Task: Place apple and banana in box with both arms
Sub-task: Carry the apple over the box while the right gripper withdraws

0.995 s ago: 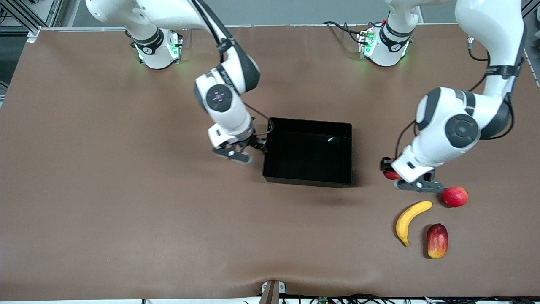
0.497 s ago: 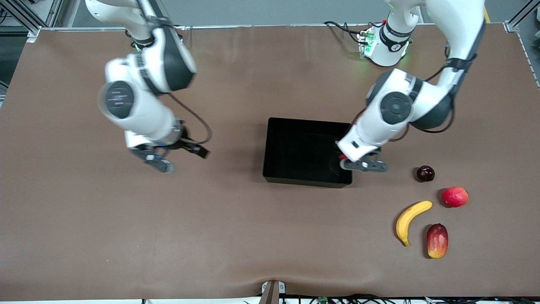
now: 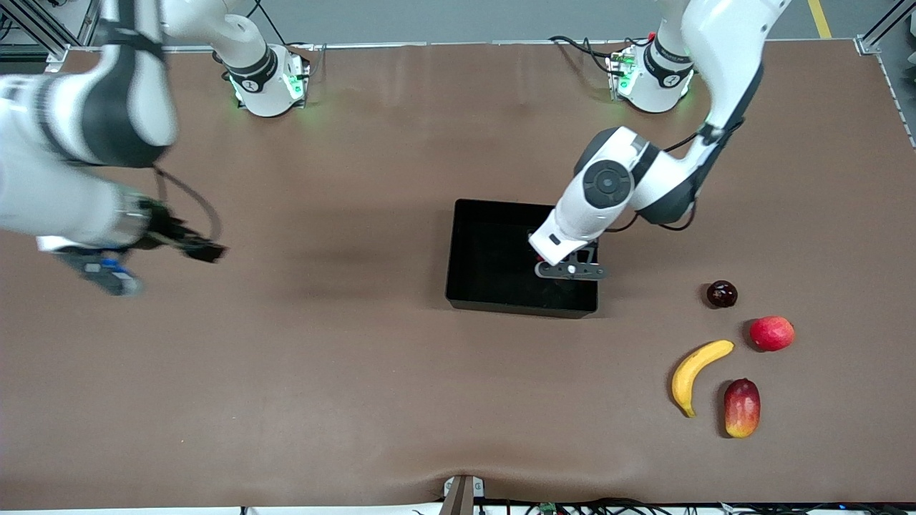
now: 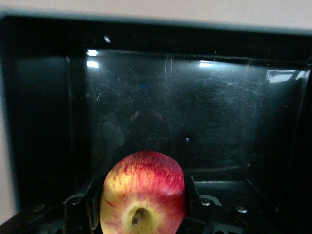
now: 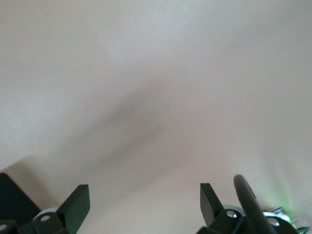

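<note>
My left gripper [image 3: 570,270] is shut on the apple [image 4: 144,195], a small red fruit with yellow streaks and its stem dimple facing the wrist camera. It hangs over the black box [image 3: 458,250], above the corner nearest the fruits; the box's bare floor [image 4: 195,112] lies below the apple. The yellow banana [image 3: 695,372] lies on the table toward the left arm's end, nearer to the front camera than the box. My right gripper [image 3: 107,275] is open over bare table at the right arm's end, with nothing between its fingers [image 5: 78,200].
Around the banana lie a pinkish-red round fruit [image 3: 771,333], a red-and-yellow mango [image 3: 741,408] and a small dark round fruit [image 3: 721,294]. The brown table mat [image 3: 322,372] spreads out around the box.
My left gripper carried the apple from beside the fruits to over the box. My right arm swung away from the box to the right arm's end of the table.
</note>
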`<state>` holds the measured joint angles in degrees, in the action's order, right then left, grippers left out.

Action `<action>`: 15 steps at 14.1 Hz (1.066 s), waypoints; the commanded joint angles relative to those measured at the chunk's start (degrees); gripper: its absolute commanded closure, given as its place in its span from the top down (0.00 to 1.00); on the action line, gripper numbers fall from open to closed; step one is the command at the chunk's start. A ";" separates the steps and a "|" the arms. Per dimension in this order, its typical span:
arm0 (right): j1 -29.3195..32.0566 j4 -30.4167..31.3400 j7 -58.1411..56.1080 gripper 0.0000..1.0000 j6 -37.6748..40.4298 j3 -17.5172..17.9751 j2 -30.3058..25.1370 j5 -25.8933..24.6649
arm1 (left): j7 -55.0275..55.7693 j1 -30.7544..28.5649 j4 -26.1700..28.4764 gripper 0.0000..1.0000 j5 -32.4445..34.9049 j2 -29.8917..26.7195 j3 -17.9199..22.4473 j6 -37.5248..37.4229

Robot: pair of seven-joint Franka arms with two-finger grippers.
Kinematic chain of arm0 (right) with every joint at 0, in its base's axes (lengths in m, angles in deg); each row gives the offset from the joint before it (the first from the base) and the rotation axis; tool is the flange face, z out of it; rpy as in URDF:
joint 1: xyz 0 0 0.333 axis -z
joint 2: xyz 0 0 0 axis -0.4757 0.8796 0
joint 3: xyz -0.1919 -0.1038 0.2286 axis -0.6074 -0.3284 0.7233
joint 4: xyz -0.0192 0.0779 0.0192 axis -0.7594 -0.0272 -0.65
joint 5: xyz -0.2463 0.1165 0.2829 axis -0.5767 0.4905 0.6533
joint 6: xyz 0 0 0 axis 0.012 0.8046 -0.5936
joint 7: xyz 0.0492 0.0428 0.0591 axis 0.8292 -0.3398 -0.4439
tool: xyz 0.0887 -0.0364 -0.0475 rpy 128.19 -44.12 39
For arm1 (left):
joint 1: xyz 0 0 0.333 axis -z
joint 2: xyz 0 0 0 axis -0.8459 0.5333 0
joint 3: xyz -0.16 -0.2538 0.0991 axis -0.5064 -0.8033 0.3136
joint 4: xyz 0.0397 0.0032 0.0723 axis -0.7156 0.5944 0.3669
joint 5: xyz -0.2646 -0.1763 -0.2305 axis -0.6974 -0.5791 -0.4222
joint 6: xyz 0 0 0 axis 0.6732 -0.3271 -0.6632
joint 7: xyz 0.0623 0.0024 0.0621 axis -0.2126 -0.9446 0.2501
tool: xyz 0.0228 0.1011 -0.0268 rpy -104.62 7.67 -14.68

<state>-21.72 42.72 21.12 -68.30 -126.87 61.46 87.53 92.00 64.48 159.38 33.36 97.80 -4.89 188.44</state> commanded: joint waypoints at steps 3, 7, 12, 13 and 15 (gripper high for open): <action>0.29 0.82 -18.71 1.00 4.88 -12.81 -0.56 1.10 | 12.77 0.59 1.49 0.00 10.51 3.01 0.02 2.62; -8.29 0.12 -31.84 1.00 11.93 -29.60 -0.39 0.75 | 16.22 0.15 2.54 0.00 14.39 3.72 0.02 2.62; -10.17 0.03 -30.89 1.00 10.08 -29.20 1.37 3.38 | 16.49 -0.47 3.42 0.00 16.15 3.98 -0.07 2.62; -10.08 0.12 -30.88 1.00 10.00 -29.20 1.37 3.39 | 16.57 -0.47 3.42 0.00 16.15 4.16 -0.07 2.71; -9.56 0.21 -30.88 1.00 9.64 -29.02 1.55 3.48 | 16.92 -0.38 3.42 0.00 16.15 4.16 -0.07 2.71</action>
<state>-31.73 42.97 -10.12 -58.45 -155.32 63.22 89.51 106.49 64.41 161.82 47.77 102.21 -4.68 190.22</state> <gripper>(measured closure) 0.000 0.339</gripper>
